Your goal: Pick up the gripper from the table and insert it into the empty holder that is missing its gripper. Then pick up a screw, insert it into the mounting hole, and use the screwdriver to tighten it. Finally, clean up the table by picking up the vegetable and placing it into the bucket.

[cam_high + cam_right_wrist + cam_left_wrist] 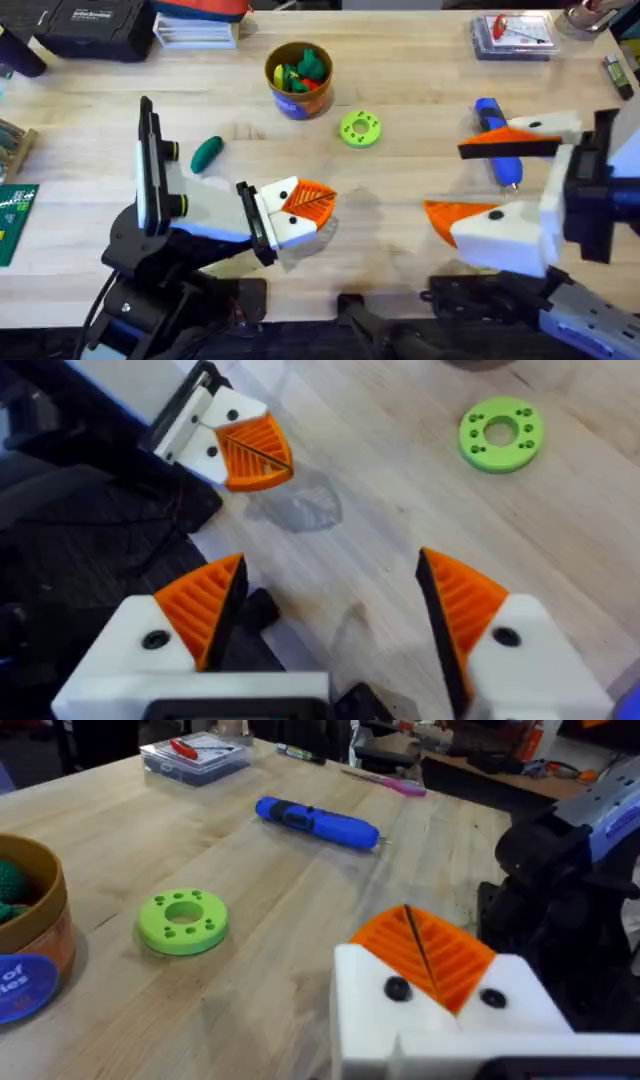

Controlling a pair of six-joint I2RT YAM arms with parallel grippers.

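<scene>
The left gripper (305,205) sits low over the wooden counter (400,240) near the front middle, its white holders and orange ribbed pads pressed together with just a thin dark seam between them, so its jaws are together and hold nothing. In the right wrist view the same left gripper (250,452) shows as a closed orange wedge between white blocks.

The right gripper (485,180) hangs over the right side of the counter with its jaws wide apart and empty; one orange pad lies up near the screwdriver (497,140) and the other lower down toward the front edge. In its own wrist view the two orange pads (205,605) stand well apart above bare wood.

The blue screwdriver lies flat on the counter at the right, partly covered in the overhead view by the right gripper's upper finger. The dark green vegetable (206,153) lies on the counter left of centre, beside the left arm and well apart from the bucket (298,80). The bucket stands upright toward the back, middle, with coloured toy pieces inside. A lime-green disc (360,129) with holes lies flat just beside it to the right.
</scene>
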